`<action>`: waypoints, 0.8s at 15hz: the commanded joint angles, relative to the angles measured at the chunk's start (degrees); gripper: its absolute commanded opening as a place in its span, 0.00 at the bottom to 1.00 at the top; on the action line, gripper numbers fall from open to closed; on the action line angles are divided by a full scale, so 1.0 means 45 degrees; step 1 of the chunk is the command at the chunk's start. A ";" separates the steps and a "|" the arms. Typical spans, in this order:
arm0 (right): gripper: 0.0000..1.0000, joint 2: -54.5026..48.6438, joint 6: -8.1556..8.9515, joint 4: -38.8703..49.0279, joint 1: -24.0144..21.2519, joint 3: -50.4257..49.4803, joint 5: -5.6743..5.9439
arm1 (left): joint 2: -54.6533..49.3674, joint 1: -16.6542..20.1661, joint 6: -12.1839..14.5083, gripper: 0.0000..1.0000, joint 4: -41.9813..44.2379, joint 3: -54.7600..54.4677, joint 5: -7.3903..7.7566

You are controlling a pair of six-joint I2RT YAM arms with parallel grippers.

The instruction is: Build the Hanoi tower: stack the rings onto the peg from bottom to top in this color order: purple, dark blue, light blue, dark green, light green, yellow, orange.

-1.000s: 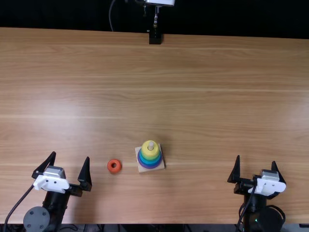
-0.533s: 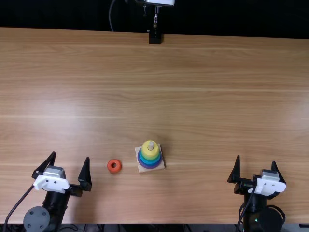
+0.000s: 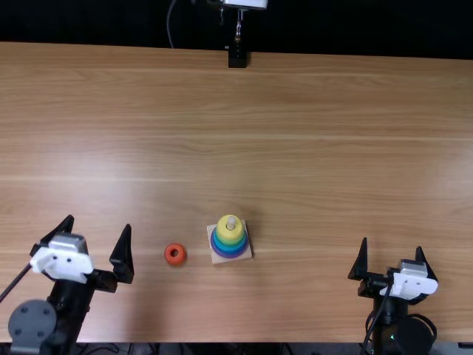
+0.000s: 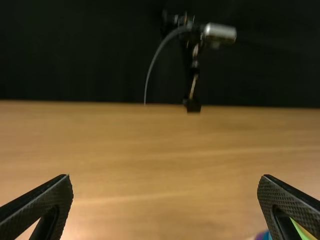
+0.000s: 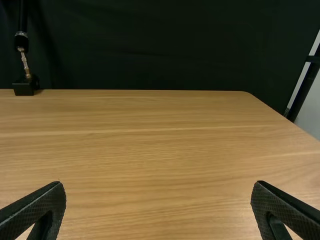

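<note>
Dark cloth-like backdrop stands beyond the far edge of the light brown wooden tabletop, well past both pairs of fingers. At the left, the left fingers are released, spread wide apart and pointing forward over the near part of the tabletop. To the right of them, the orange ring lies flat, its hole facing up, near but apart from the closer fingertip. Farther right from these same fingers comes the square wooden base, turned slightly askew, with the peg upright on it. Around the peg sit the stacked rings: the purple ring low and wide, blue and green bands above it, and the yellow ring on top, the peg's tip poking through. Left wrist view catches part of this stack behind one of its fingers. Far ahead, between the two pairs of fingers, a black mount stands at the far edge. Well to the right of the stack, the right fingers are also released and wide apart, pointing forward.
</note>
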 commanded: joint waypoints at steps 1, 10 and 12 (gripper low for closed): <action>1.00 -0.0128 0.0087 0.0047 0.0085 -0.0191 -0.0058 | 0.1247 -0.0296 0.0103 1.00 -0.0493 0.1210 0.0177; 1.00 -0.0128 0.0087 0.0047 0.0085 -0.0191 -0.0058 | 0.6637 -0.2386 0.0877 1.00 -0.3048 0.3105 0.0107; 1.00 -0.0128 0.0087 0.0047 0.0085 -0.0191 -0.0058 | 0.7751 -0.2562 0.2189 1.00 -0.3985 0.3222 -0.1206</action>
